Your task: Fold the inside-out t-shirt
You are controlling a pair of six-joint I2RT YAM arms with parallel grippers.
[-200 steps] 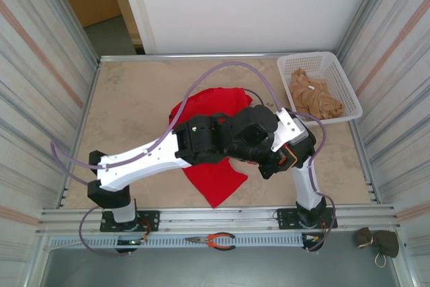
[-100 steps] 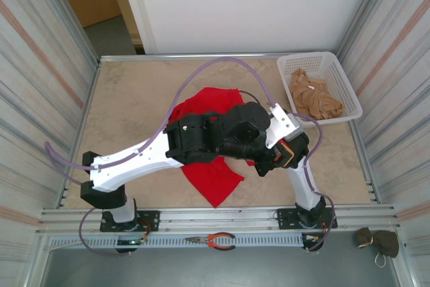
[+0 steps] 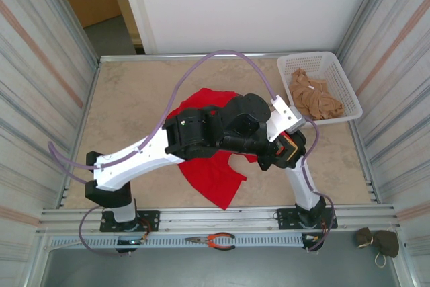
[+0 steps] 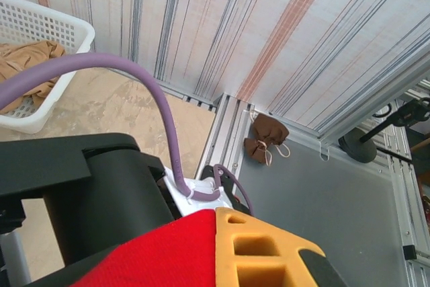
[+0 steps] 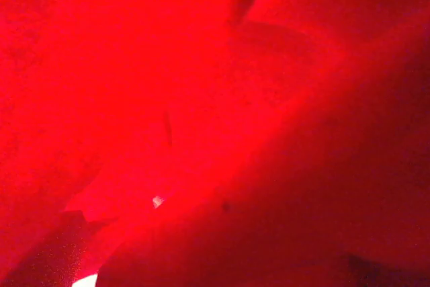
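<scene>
As it lies, the inside-out t-shirt (image 3: 216, 178) runs far-to-near, tip nearward.

No text, label or number is reading clearly anywhere. The t-shirt (image 3: 212, 176) is seemingly showing plain red cloth, much of it lying hidden.

Bright, even light; blurred red close-up

Red t-shirt (image 3: 213, 174) — rumpled at the table's middle, partly under both arms.
</scene>
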